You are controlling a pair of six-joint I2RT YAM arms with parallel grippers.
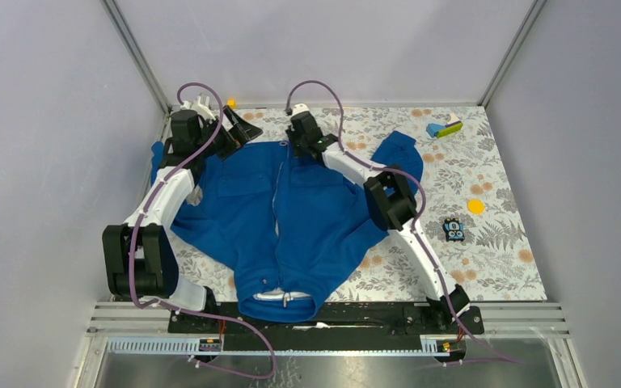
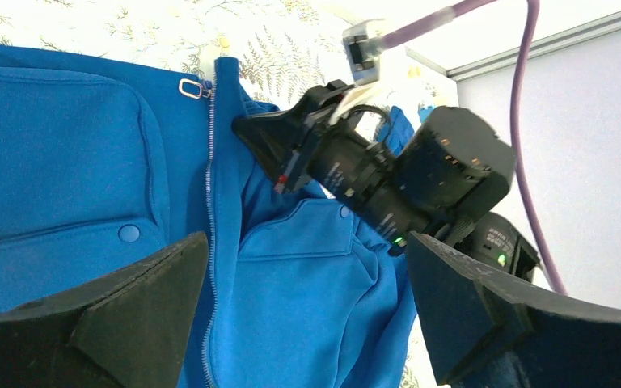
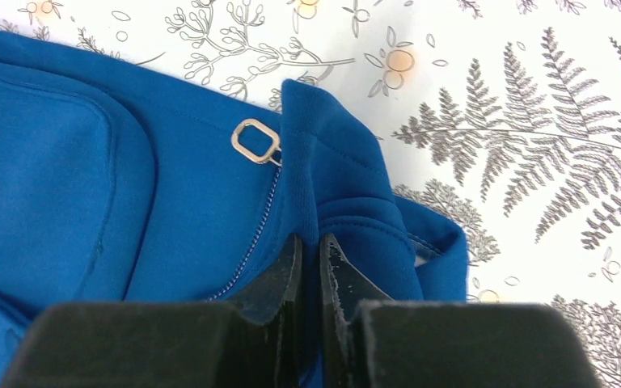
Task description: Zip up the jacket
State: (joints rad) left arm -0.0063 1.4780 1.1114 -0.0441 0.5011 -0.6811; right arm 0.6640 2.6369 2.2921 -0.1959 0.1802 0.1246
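The blue jacket point(image 1: 291, 218) lies flat on the floral table, collar at the near edge, hem at the far side. Its zipper point(image 2: 209, 186) runs down the front, with the silver pull point(image 3: 256, 141) at the hem end; it also shows in the left wrist view point(image 2: 190, 87). My right gripper point(image 3: 311, 242) is shut on the raised fold of the jacket's front edge just right of the pull; it shows in the top view point(image 1: 289, 149) and the left wrist view point(image 2: 242, 128). My left gripper point(image 2: 307, 242) is open and empty above the jacket's far left part point(image 1: 238, 136).
A blue, yellow and white block toy point(image 1: 445, 127) sits at the far right corner. A yellow disc point(image 1: 475, 206) and a small black toy point(image 1: 454, 230) lie right of the jacket. A small orange item point(image 1: 231, 103) lies at the far edge. Grey walls enclose the table.
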